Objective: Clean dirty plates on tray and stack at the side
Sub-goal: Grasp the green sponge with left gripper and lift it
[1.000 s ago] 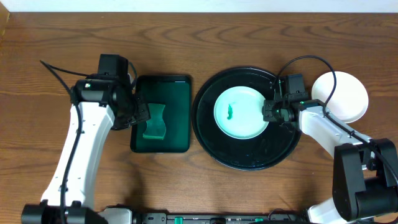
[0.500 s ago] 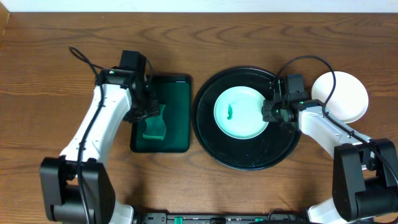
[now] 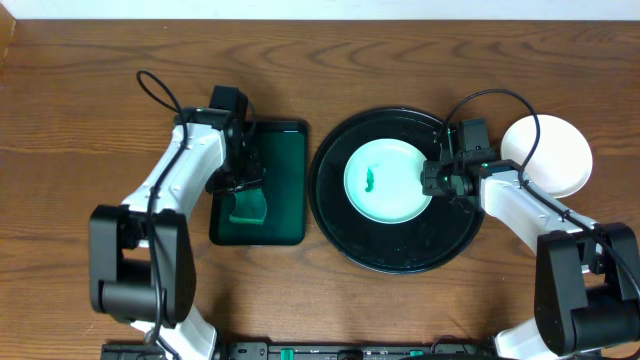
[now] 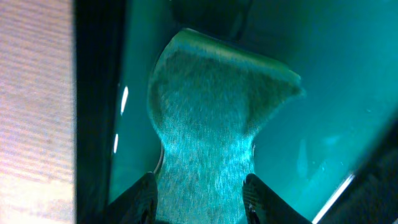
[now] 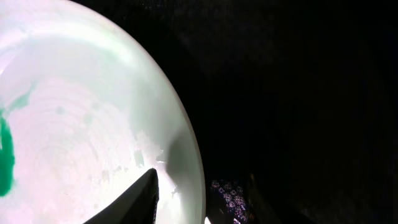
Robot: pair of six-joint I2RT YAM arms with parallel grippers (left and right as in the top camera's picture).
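A mint-white plate [image 3: 385, 190] with a green smear lies in the middle of the round black tray [image 3: 400, 255]. My right gripper [image 3: 431, 180] is part open at the plate's right rim. In the right wrist view one finger lies on top of the plate [image 5: 81, 143] at its edge and the other is hidden in the dark just outside the rim; the gripper [image 5: 180, 193] sits over the black tray [image 5: 298, 93]. Clean white plates [image 3: 550, 155] sit to the right of the tray. My left gripper [image 3: 243, 190] is open, its fingers [image 4: 199, 199] astride a green sponge [image 4: 211, 124].
The sponge [image 3: 247, 208] lies in a dark green rectangular tray [image 3: 285, 180] left of the black tray; its wet floor shows in the left wrist view [image 4: 323, 93]. Brown wooden table all round. A cable loops above each arm.
My left arm has swung right and down over the green tray, bringing its gripper onto the sponge. The right arm and the plate have not moved.
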